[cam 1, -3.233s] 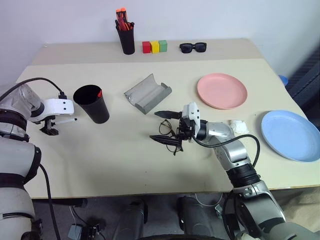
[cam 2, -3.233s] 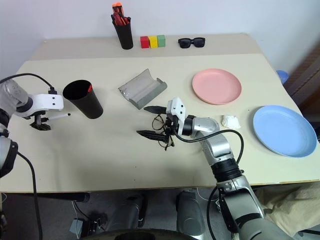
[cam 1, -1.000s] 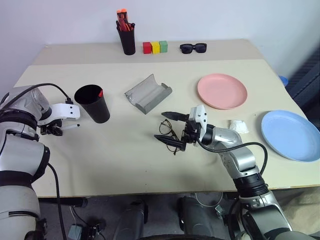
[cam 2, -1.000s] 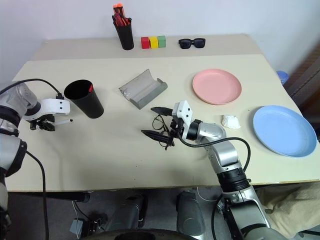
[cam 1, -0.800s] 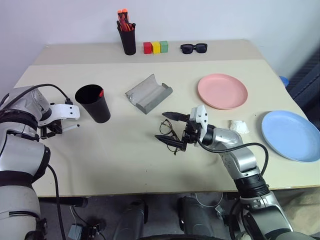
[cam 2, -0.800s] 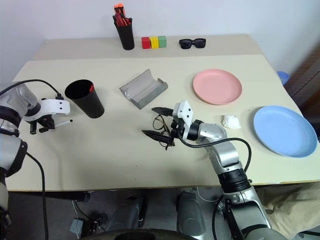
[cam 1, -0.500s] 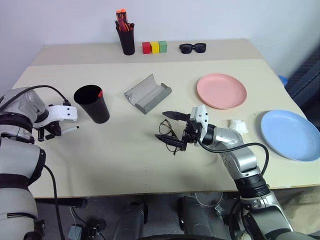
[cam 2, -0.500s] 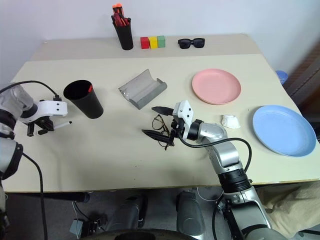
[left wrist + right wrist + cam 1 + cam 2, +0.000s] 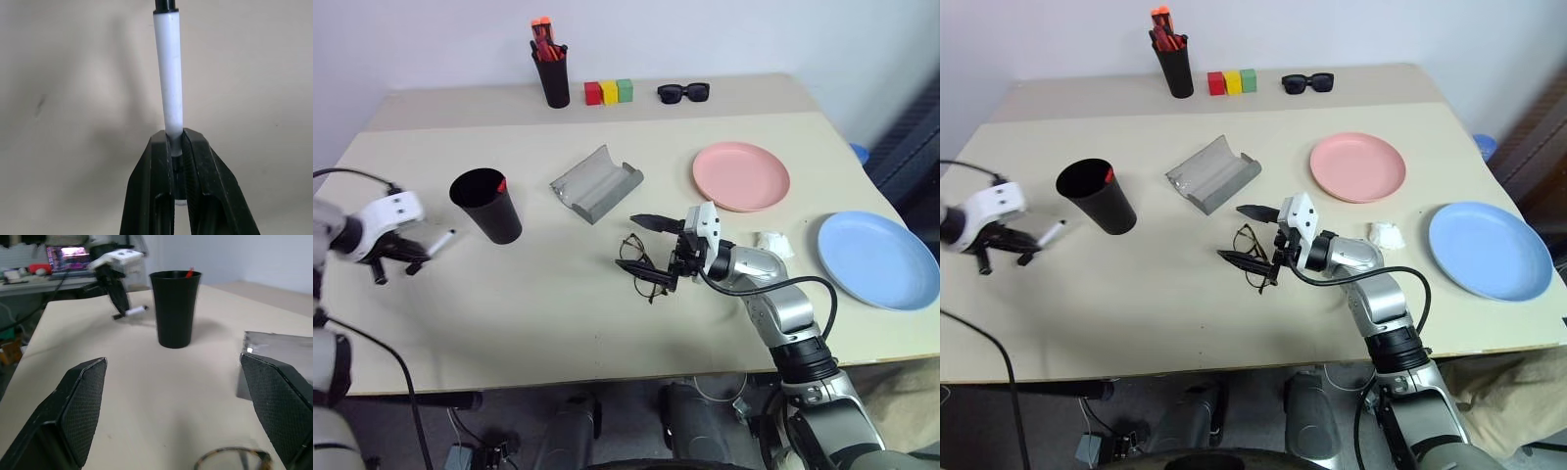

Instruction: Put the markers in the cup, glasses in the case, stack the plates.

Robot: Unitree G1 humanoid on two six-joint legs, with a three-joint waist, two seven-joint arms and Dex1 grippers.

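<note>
While the beige table (image 9: pixel 558 294) stood against a pale wall, the left claw (image 9: pixel 176 161) pinched the white marker (image 9: pixel 168 88) beside the black cup (image 9: pixel 487 205) — the right claw (image 9: pixel 652 253) gaped above the glasses (image 9: pixel 636 265).

Table (image 9: pixel 558 284): pale beige, matte. Cup (image 9: pixel 489 206): matte black; red tip of a marker (image 9: pixel 500 185) shows at its rim. Second marker (image 9: pixel 168 73): white body, black cap at the far end. Left gripper (image 9: pixel 176 161): black fingers, white housing. Right gripper (image 9: pixel 651 253): black fingers, white wrist block. Glasses (image 9: pixel 639 266): thin dark frame, clear lenses. Case (image 9: pixel 594 183): grey. Plates: one salmon pink (image 9: pixel 741 176), one light blue (image 9: pixel 878 259). Pen holder (image 9: pixel 551 80): black, holding orange-red pens. Three blocks (image 9: pixel 609 92): red, yellow, green. Sunglasses (image 9: pixel 683 92): black. Crumpled scrap (image 9: pixel 771 242): white.
</note>
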